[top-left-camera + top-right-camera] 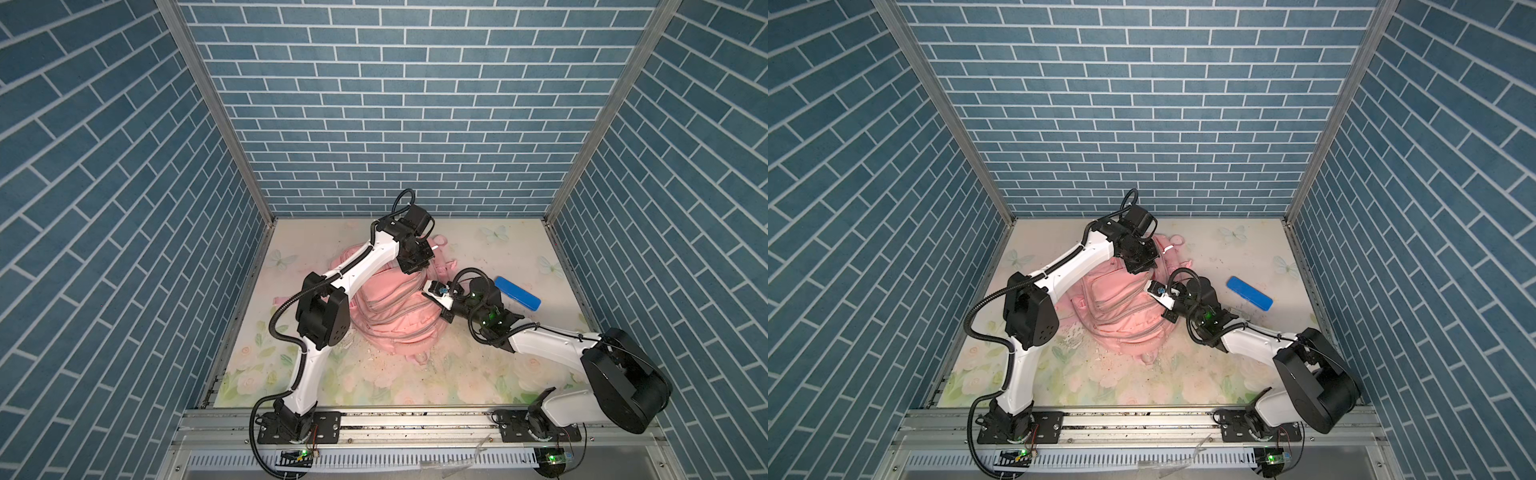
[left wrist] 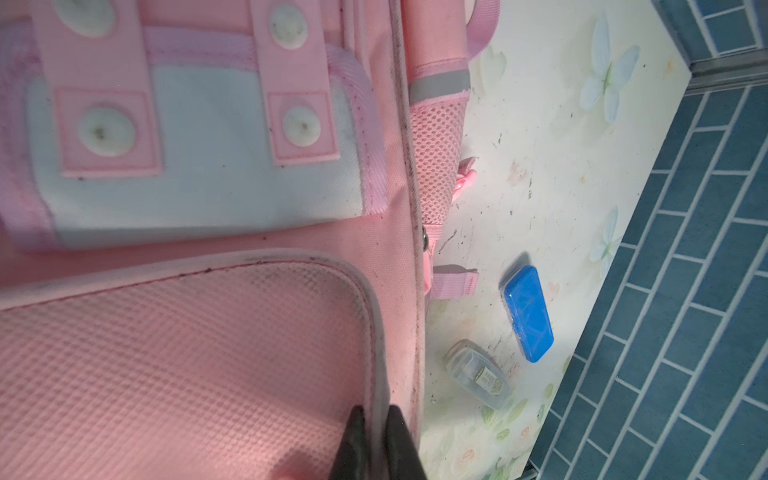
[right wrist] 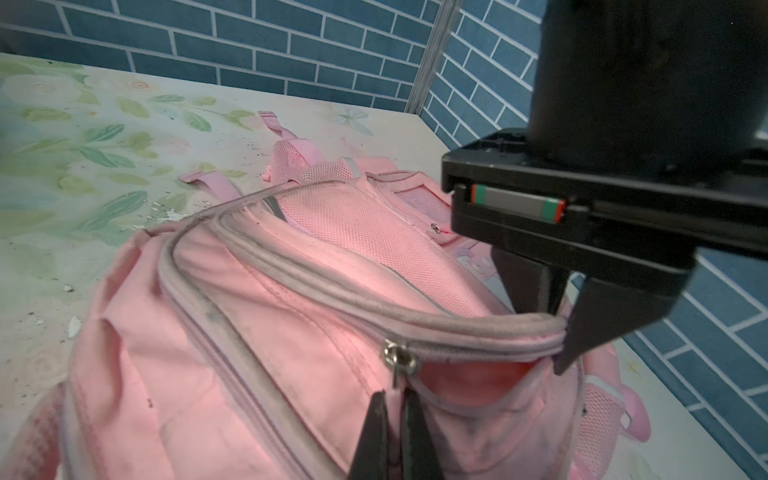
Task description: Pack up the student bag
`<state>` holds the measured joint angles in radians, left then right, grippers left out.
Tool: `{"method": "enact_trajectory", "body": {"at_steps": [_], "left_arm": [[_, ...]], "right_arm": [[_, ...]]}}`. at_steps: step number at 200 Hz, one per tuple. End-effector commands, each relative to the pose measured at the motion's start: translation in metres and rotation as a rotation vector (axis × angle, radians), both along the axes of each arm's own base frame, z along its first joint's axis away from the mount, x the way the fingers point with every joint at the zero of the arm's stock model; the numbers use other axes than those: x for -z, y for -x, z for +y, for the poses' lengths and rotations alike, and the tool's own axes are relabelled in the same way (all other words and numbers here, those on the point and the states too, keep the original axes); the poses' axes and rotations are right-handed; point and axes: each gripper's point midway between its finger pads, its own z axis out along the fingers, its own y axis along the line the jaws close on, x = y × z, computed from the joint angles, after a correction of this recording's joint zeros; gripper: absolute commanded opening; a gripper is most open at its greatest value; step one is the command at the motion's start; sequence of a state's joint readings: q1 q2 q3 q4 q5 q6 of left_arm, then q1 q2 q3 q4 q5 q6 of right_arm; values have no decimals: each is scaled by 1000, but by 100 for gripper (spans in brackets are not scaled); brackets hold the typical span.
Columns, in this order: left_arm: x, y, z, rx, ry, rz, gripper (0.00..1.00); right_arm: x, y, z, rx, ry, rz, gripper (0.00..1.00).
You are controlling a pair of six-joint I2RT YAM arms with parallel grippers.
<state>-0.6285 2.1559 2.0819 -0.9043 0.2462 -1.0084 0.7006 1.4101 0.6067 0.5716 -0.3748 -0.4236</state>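
Holds student bag (image 1: 395,320) rim (image 3: 374,309) steady in left tool (image 2: 376,415); pinches zip pull (image 3: 395,359) in right tool (image 3: 394,401), three o'clock side, for opening.

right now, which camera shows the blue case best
The left wrist view: the blue case lies close and whole on the floral table, with its surface pattern visible. In both top views the blue case is whole but small. The right wrist view does not show it.
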Motion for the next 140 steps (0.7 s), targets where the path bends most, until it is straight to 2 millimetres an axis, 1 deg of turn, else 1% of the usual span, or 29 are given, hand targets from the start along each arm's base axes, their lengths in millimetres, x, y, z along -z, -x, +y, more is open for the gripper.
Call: {"method": "enact_trajectory", "body": {"at_steps": [1,8,13,18,29,30,41,43,47,51,53,59,62,65,71,76,85,99,111,123,130,140], "left_arm": [[-70,-58,1,-101,99,-296,0],[-72,-55,6,-109,93,-300,0],[-70,-51,9,-112,89,-298,0],[-74,-47,12,-116,92,-305,0],[-72,-35,18,-128,96,-301,0],[-78,-34,18,-129,105,-311,0],[-76,-21,27,-161,109,-299,0],[-79,-20,28,-167,120,-301,0],[-74,-14,31,-179,126,-288,0],[-73,-10,32,-191,144,-285,0],[-76,-8,34,-199,158,-288,0],[-73,-1,36,-222,185,-275,0],[-75,1,36,-232,206,-276,0],[-70,4,37,-243,215,-266,0],[-71,10,36,-261,243,-264,0],[-68,13,36,-275,254,-259,0],[-69,18,30,-282,285,-253,0],[-73,16,18,-282,316,-249,0],[-77,7,10,-285,336,-263,0],[-82,-6,4,-292,354,-287,0],[-85,-16,4,-302,353,-300,0],[-84,-29,3,-307,354,-310,0]], "right_arm": [[-1,59,28,-282,-15,95,0],[-1,59,27,-279,-9,102,0],[-1,57,25,-268,-5,103,0],[0,55,23,-248,-1,109,0],[1,48,18,-220,3,113,0],[1,48,17,-218,3,113,0],[0,39,9,-197,-4,121,0],[-1,37,8,-193,-7,123,0],[-3,34,5,-183,-12,126,0],[-4,30,2,-174,-18,128,0],[-5,29,0,-172,-20,127,0],[-6,24,-3,-164,-25,123,0],[-7,22,-5,-162,-24,120,0],[-7,20,-6,-159,-22,115,0],[-7,17,-8,-156,-9,103,0],[-7,14,-9,-155,6,95,0],[-7,7,-11,-149,30,88,0],[-9,-3,-13,-145,48,86,0],[-11,-9,-16,-139,56,81,0],[-12,-11,-18,-133,70,66,0],[-12,-10,-18,-141,76,60,0],[-12,-4,-17,-166,73,68,0]]}}
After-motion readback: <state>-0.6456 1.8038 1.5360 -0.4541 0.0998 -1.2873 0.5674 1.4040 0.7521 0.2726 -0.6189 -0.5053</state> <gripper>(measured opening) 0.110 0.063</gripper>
